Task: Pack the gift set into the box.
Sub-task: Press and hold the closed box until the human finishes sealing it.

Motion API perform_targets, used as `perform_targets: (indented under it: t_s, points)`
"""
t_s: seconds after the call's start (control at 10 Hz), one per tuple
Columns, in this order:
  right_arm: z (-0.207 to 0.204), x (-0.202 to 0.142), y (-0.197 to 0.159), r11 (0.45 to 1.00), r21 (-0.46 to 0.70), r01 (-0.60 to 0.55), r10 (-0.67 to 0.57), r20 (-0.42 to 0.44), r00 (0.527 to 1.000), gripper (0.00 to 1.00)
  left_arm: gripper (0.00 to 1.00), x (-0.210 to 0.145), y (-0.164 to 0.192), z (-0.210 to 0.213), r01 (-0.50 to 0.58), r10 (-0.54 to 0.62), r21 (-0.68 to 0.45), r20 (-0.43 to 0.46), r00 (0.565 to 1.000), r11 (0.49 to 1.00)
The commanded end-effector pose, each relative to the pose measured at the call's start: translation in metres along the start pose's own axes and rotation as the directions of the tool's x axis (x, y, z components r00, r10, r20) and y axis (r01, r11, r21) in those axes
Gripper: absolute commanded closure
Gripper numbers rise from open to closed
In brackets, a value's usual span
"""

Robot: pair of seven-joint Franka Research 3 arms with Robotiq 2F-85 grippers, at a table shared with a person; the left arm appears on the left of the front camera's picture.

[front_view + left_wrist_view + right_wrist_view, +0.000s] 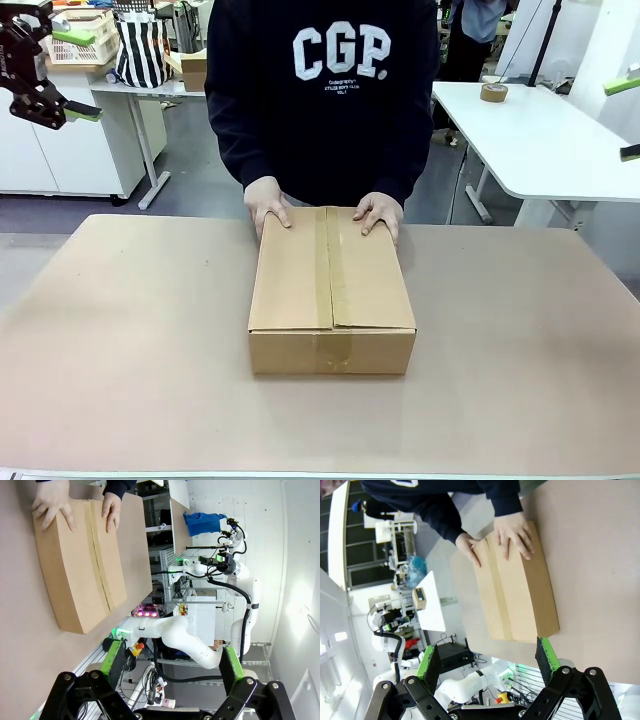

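The box (pixel 330 290) lies in the middle of the tan table with its top flaps folded down flat. It also shows in the left wrist view (pixel 85 565) and the right wrist view (pixel 517 595). A person at the far side rests one hand (pixel 268 207) and the other hand (pixel 378 214) on its far edge. The gift set is out of view. My left gripper (pixel 85 75) hangs open high at the far left, well away from the box, with nothing between its fingers (pixel 172 662). My right gripper (pixel 625 118) is open high at the right edge, also holding nothing (pixel 487 660).
The tan table (pixel 120 330) has bare room on all sides of the box. Behind it, a white table (pixel 540 140) at the back right carries a tape roll (pixel 493 92). A striped bag (pixel 140 48) and a basket (pixel 80 45) stand at the back left.
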State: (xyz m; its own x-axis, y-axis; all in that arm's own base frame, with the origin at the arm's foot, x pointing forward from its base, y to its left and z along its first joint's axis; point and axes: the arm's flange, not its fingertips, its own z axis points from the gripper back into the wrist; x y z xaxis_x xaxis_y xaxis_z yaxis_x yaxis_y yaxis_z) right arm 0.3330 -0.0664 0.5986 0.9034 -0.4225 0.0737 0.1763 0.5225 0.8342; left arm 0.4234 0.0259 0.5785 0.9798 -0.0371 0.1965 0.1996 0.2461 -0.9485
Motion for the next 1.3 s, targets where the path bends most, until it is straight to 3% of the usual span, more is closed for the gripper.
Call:
perform_targets:
  t_s: [0.0,0.5,0.6,0.7,0.8,0.9,1.1,1.2]
  points:
    - [-0.001,0.002,0.0,0.999,0.029,-0.023,0.023,-0.001,1.0,0.0,0.0,-0.002,-0.001,0.002,0.006,-0.006,0.0,-0.01,1.0,1.0]
    - [0.0,0.0,0.0,1.0,0.0,0.0,0.0,0.0,1.0,0.0,0.0,0.0,0.0,0.0,0.0,0.0,0.0,0.0,1.0,1.0]
    - [-0.019,0.003,0.009,0.989,-0.055,-0.138,0.135,-0.053,0.989,0.0,0.0,0.008,-0.001,-0.018,0.153,-0.149,0.069,-0.056,0.987,0.986]
    - [-0.048,0.005,0.025,0.954,-0.036,-0.297,0.293,-0.096,0.951,0.0,0.0,0.015,-0.005,-0.042,0.358,-0.338,0.113,-0.169,0.926,0.927]
    - [-0.081,0.003,0.039,0.875,0.047,-0.481,0.482,-0.152,0.863,0.0,0.0,0.023,-0.007,-0.068,0.537,-0.5,0.128,-0.236,0.833,0.834]
    - [-0.117,-0.002,0.053,0.751,0.14,-0.646,0.661,-0.17,0.731,0.0,0.0,0.027,-0.003,-0.098,0.704,-0.645,0.12,-0.317,0.695,0.699]
    - [-0.176,-0.02,0.067,0.499,0.334,-0.799,0.865,-0.14,0.482,0.0,0.0,0.029,0.012,-0.152,0.873,-0.821,0.048,-0.319,0.474,0.486]
    - [-0.203,-0.034,0.067,0.398,0.402,-0.825,0.917,-0.159,0.365,0.0,0.0,0.028,0.017,-0.179,0.933,-0.898,0.028,-0.261,0.354,0.36]
